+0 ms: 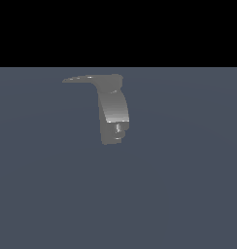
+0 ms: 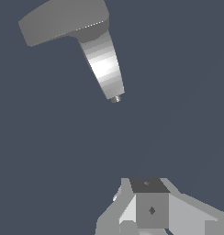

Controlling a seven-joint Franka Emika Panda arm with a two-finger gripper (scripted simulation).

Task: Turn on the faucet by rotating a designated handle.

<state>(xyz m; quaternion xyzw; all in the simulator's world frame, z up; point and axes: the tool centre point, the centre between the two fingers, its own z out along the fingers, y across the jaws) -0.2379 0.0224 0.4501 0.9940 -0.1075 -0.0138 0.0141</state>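
Observation:
The grey faucet (image 1: 114, 114) stands upright on the flat blue-grey floor, with a small nub (image 1: 118, 128) on its lower front. Its thin flat handle (image 1: 86, 79) sticks out from the top toward the exterior view's left and tapers to a point. In the wrist view the faucet body (image 2: 103, 64) and the handle (image 2: 58, 20) lie well away from my gripper (image 2: 150, 202). The gripper touches neither. I see no gap between its fingers, and nothing is held. The arm does not show in the exterior view.
The blue-grey floor (image 1: 188, 194) stretches flat all around the faucet. A black band fills the top of the exterior view. No other objects show.

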